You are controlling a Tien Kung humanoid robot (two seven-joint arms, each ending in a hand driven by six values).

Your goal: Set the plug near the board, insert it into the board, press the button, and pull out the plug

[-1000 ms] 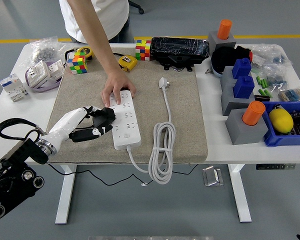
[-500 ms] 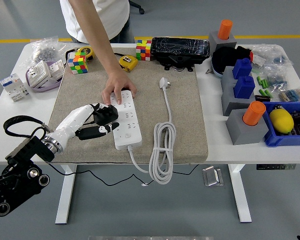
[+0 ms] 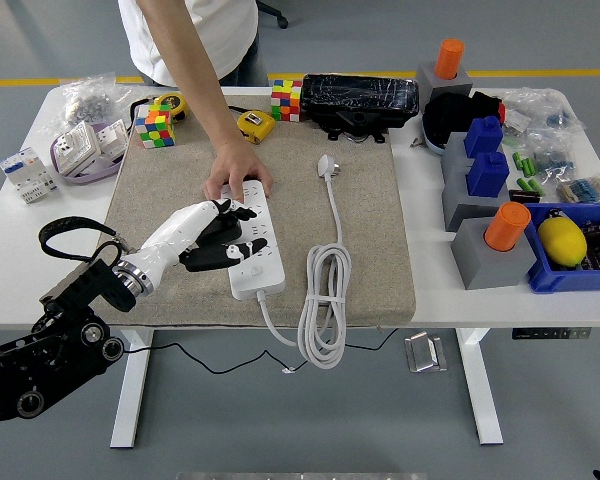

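Observation:
A white power strip point(image 3: 252, 245) lies lengthwise on the beige mat point(image 3: 360, 240). Its white plug point(image 3: 326, 166) rests loose on the mat to the upper right, with the cable coiled point(image 3: 324, 305) at the mat's front edge. My left hand point(image 3: 223, 243) reaches in from the lower left, its black fingers spread over the strip's left side and lower middle, holding nothing. A person's hand point(image 3: 236, 172) presses down on the strip's far end. The right arm is out of sight.
Two Rubik's cubes point(image 3: 152, 127) point(image 3: 286, 99), a yellow tape measure point(image 3: 254, 123) and a black case point(image 3: 360, 97) line the mat's far edge. Grey blocks with blue and orange tops point(image 3: 487, 180) and a blue bin holding a lemon point(image 3: 562, 240) fill the right side.
My left hand has travelled right and slightly up, from beside the strip to over it. The person's hand stays on the strip's far end. Plug and cable have not moved.

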